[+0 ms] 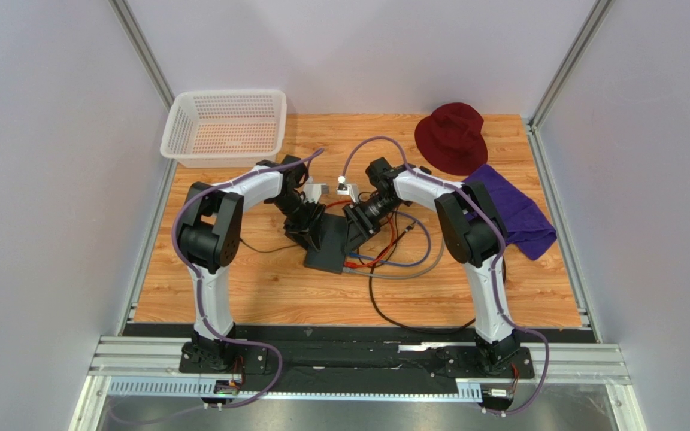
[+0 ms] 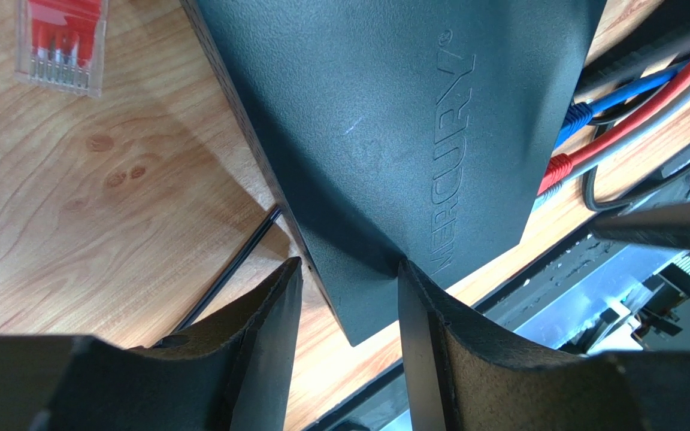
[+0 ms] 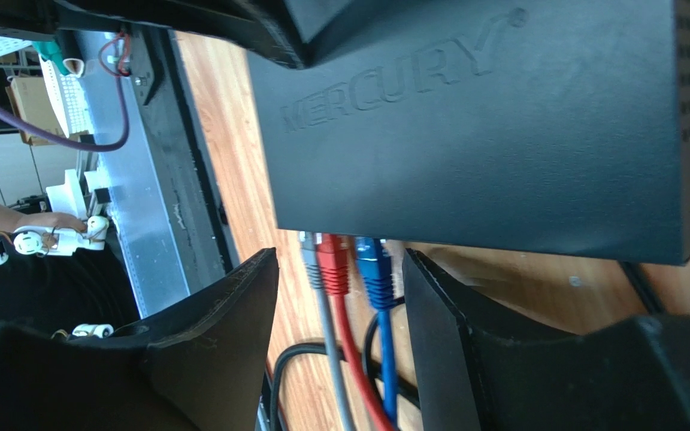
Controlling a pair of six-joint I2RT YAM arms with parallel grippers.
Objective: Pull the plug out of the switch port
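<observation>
Switch (image 1: 329, 247) lay mid-table (image 1: 232, 292) with bare wood to the left and below it. A loop of cables (image 1: 403, 262) crowded its right side. White basket (image 1: 223, 154) sat at upper left, dark red hat (image 1: 450, 135) at upper right and purple cloth (image 1: 515, 215) by the right edge, all well apart from the switch. Left gripper (image 2: 350, 269) stood part open astride one corner of the box. One finger (image 2: 443, 350) overlapped the top face and the other was just off the side edge; whether either pressed on the box could not be told. Right gripper (image 3: 341, 260) was open and held nothing. Its fingers (image 3: 232, 332) flanked three plugs seated side by side in the switch's long edge: grey plug (image 3: 311, 260), red plug (image 3: 332, 265), blue plug (image 3: 374, 269), with a narrow gap on each side. The switch port (image 3: 335, 236) row lay at that edge, just beyond the fingertips, the sockets themselves hidden by the plugs. A loose clear connector (image 2: 59, 45) on red cable was cut off at the upper left of the left wrist view. In the top view both grippers left the plugs in sight.
</observation>
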